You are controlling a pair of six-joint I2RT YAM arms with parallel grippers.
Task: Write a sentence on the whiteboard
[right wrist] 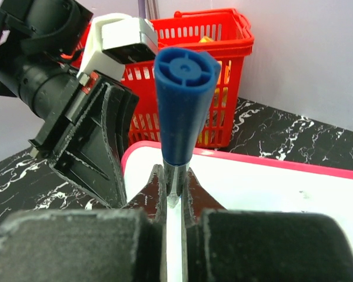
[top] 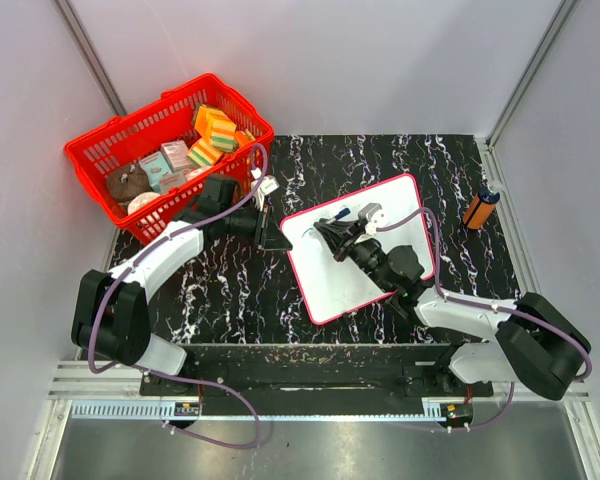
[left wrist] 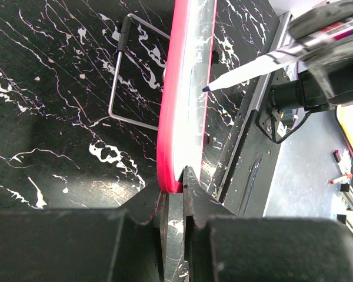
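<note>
red basket crowding far-left corner, whiteboard filling centre, orange cylinder by right wall, open tabletop along near-left side

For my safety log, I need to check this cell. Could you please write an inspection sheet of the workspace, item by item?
Surface: black white-veined table, flat.
Job's things: whiteboard gripped at its red-pink rim; marker tip at the board face, contact cannot be told; written words too small to tell.
Clutter: red basket with sponges and boxes, far left; orange cylinder standing right of the board.
Grippers: left gripper shut on the whiteboard's edge; right gripper shut on the marker.
Cables: purple cables along both arms; one arcs over the board's right part.
Surroundings: pale walls; metal rails at the table's edges; floor with pens and other things beyond.
</note>
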